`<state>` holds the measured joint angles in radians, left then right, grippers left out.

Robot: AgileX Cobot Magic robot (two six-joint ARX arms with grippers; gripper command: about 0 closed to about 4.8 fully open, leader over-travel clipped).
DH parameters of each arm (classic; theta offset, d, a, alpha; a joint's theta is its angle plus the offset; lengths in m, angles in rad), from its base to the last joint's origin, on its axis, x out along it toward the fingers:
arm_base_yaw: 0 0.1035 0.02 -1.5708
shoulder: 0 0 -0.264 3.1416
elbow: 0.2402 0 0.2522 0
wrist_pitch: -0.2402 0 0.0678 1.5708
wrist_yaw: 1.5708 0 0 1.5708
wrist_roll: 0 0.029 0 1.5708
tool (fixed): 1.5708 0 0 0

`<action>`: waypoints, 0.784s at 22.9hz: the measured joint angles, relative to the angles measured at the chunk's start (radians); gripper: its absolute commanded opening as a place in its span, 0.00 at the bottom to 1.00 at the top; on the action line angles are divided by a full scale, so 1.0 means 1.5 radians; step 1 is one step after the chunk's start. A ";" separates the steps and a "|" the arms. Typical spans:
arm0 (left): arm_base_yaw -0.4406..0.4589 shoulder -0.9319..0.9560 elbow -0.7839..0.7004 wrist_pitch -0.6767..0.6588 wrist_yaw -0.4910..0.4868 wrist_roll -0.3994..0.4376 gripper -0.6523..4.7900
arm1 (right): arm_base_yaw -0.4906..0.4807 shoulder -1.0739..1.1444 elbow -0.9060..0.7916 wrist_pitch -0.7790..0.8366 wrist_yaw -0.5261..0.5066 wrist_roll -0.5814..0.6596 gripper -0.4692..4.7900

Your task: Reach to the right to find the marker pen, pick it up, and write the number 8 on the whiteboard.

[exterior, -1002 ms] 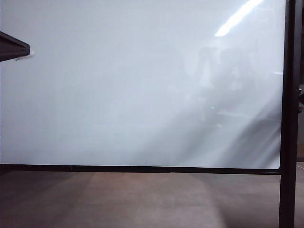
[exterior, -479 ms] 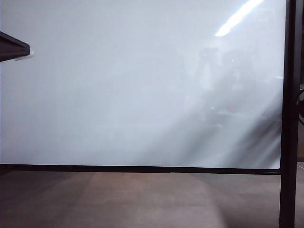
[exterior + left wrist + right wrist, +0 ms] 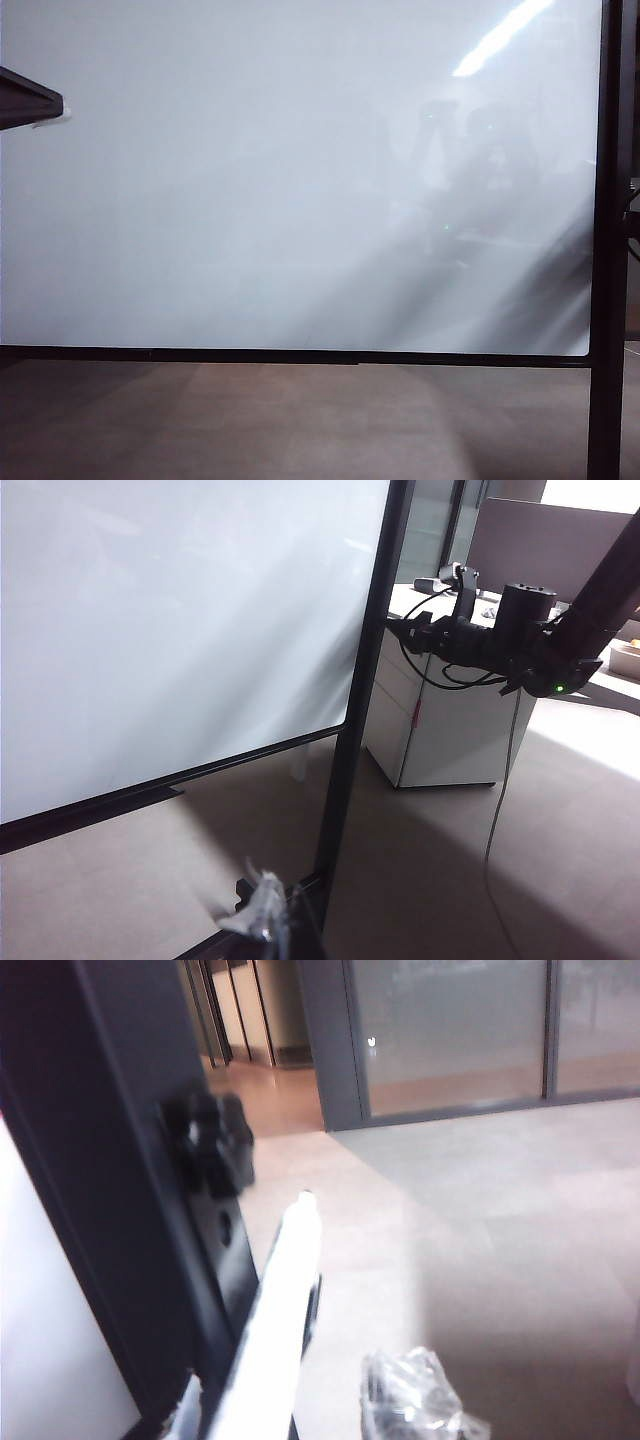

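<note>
Far left of the exterior view: the dark end of the left tool, film on its tip. Next, the whiteboard [image 3: 250, 200]: large, glossy, white, thinly framed in dark, filling most of the view. No ink anywhere on it, so no number 8 yet. At its right side, the dark frame post [image 3: 608, 250]. Right tool not visible from this camera.

Left tool [image 3: 262, 912]: only film-wrapped tips showing, low beside the foot of the post, above the floor. Nothing visibly held. Tips together.

Beyond the post in the left wrist view, the right arm [image 3: 500, 645], stretched level toward the post in front of a white cabinet [image 3: 440, 730].

Right tool [image 3: 300, 1410]: close against the post's outer side, film-wrapped fingertips [image 3: 415, 1400] on either side of the marker pen [image 3: 285, 1300]. Some gap showing between barrel and one fingertip. Clamped or merely straddling: cannot tell.

Pen itself: slim, pale, badly blurred, running away from the camera along the post, rounded end near a dark knob [image 3: 215, 1145]. Tip not discernible.

Step in hand, by judgement: taking hold of the pen. Centre the barrel between the fingertips, close squarely until both sides bear, pull only once firm, then draw clear of post and knob without knocking either.
</note>
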<state>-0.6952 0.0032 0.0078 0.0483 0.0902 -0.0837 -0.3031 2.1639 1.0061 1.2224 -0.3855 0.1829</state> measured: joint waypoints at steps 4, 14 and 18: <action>0.000 0.000 0.000 0.000 0.000 0.000 0.11 | 0.000 0.000 0.000 -0.002 0.000 0.000 0.36; 0.000 0.000 0.000 0.000 0.000 0.000 0.11 | 0.001 0.000 0.006 0.008 0.000 -0.002 0.08; 0.000 0.000 0.000 0.000 0.000 0.000 0.11 | -0.054 -0.131 0.001 0.029 0.049 0.031 0.08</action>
<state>-0.6949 0.0029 0.0078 0.0483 0.0902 -0.0837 -0.3843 1.9671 1.0077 1.2659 -0.3119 0.2287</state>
